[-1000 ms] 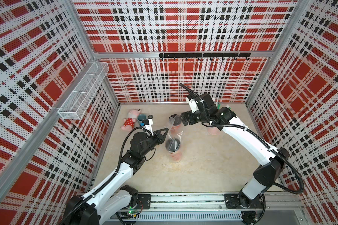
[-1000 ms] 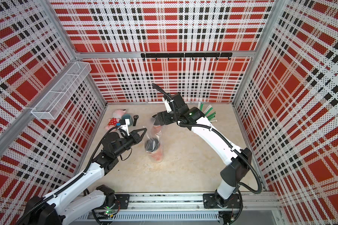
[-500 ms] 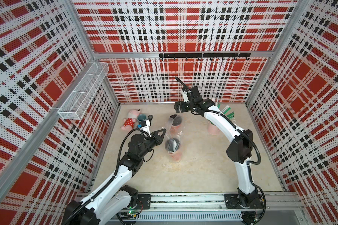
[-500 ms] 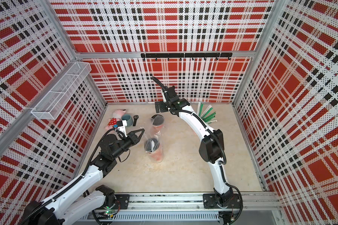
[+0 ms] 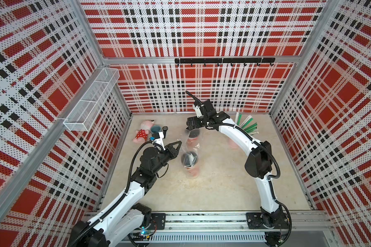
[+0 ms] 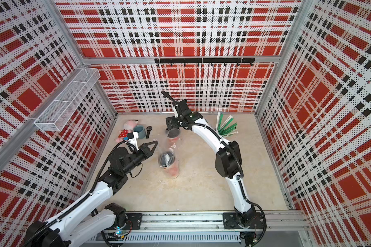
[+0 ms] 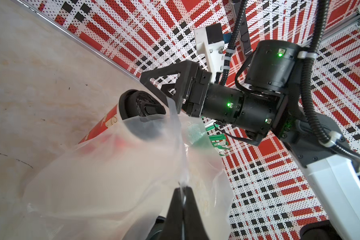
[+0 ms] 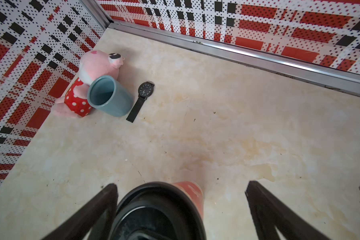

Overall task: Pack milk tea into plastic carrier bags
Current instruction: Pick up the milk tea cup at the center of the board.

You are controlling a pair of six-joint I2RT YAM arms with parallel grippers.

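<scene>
Now, mid-packing: the left pincer [image 7: 183, 192] is pressed together on a fold of clear bag [image 7: 104, 178] draped round the front cup, centre frame on the desk [image 5: 223, 181]. The right pincer [image 8: 180, 184] is spread above the rear cup's lid [image 8: 154, 209]. Next, probably, lowering the right pincer and closing it on the rear cup.

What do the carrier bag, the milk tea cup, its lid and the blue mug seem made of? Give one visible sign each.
Carrier bag: thin clear plastic film, faintly frosted; it creases and the cup shows through.
Cup: probably printed paper; matte red wall.
Lid: likely moulded black plastic; soft sheen.
Mug: probably glazed ceramic; thick rim, smooth blue-grey surface.
</scene>
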